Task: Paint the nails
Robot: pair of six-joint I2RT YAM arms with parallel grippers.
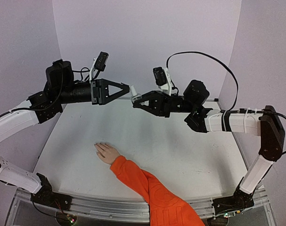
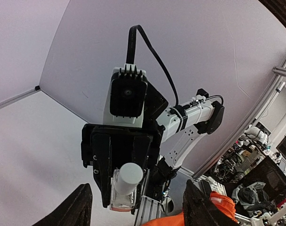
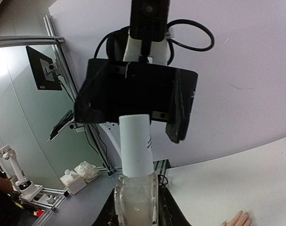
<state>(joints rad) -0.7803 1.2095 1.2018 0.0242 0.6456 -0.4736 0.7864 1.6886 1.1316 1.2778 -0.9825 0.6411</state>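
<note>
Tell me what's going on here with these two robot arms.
The right gripper holds a small clear bottle in the air above the table, with its white cap pointing at the left gripper. The left gripper is open and lined up on the cap, not closed on it. A small pale hand in an orange sleeve lies on the table. The cap is on, so no painting has begun; the nails are too small to make out.

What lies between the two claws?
A small bottle, gripped by the right claw, its white cap pointing at the open left claw; both wrist views show it.
</note>
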